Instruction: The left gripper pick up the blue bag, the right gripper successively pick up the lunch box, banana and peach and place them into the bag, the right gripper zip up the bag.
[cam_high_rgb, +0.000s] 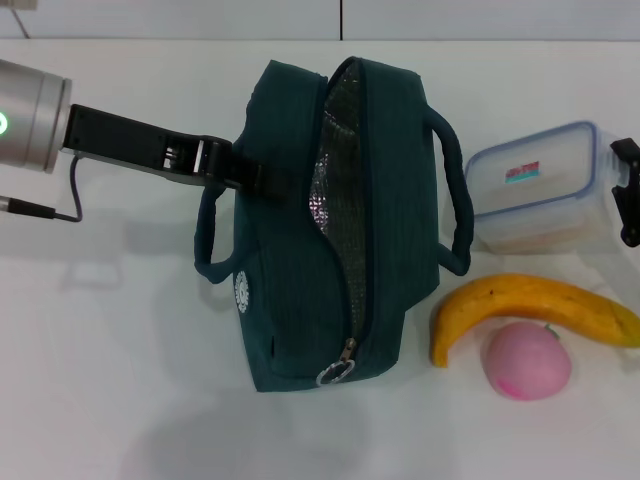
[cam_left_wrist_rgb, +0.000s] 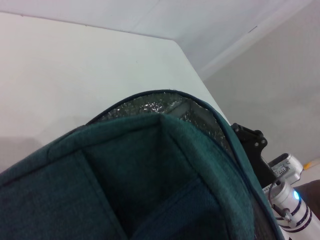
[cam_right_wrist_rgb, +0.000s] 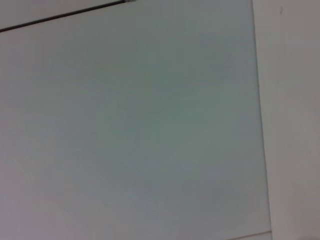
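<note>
Left gripper at blue bag side by handle; can't tell fingers' state. Bag floppy, light, I'd grab handle.

Dark teal blue bag with silver foil lining; yellow-orange banana; pink peach; clear, blue-rimmed lunch box; white bench.

A white table; pale wall behind its far edge.

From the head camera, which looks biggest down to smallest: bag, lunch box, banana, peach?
1. Blue bag
2. Lunch box
3. Banana
4. Peach
</note>
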